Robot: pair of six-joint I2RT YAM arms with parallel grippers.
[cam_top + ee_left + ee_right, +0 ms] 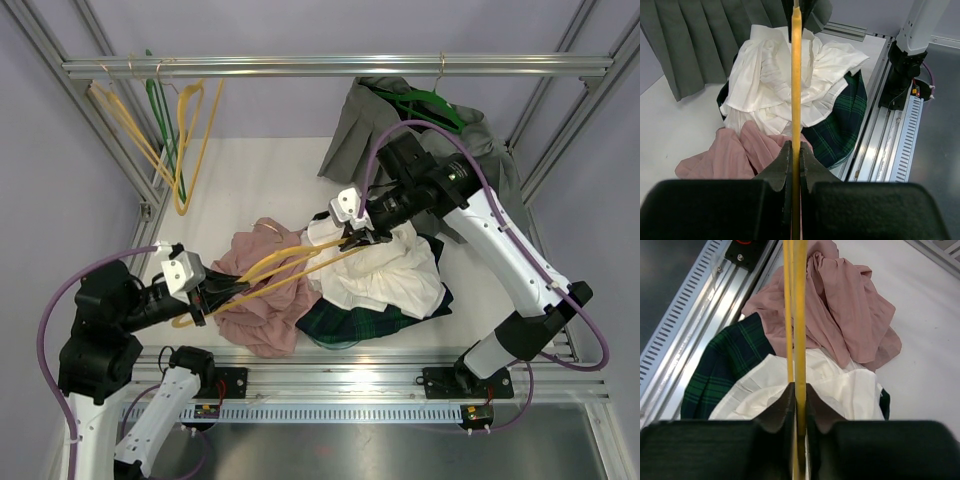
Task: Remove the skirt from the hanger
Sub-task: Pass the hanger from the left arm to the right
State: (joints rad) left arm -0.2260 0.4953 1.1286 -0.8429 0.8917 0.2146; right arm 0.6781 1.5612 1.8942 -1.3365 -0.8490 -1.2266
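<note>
A yellow hanger (280, 265) is stretched between my two grippers, high above a pile of skirts. My left gripper (215, 293) is shut on its left end, and the bar (796, 75) runs straight out from the jaws (795, 150). My right gripper (362, 238) is shut on the other end (800, 315), jaws tight on the bar (799, 390). A pink skirt (262, 310) lies crumpled on the table under the hanger's left half. The stretch of bar over the white skirt (385, 270) is bare. No pink cloth hangs on the hanger.
A green plaid skirt (350, 322) lies under the white one near the front rail. A grey pleated skirt (365, 130) hangs on a green hanger (430, 105) from the top rail (340, 65). Spare yellow hangers (185, 150) hang at the left.
</note>
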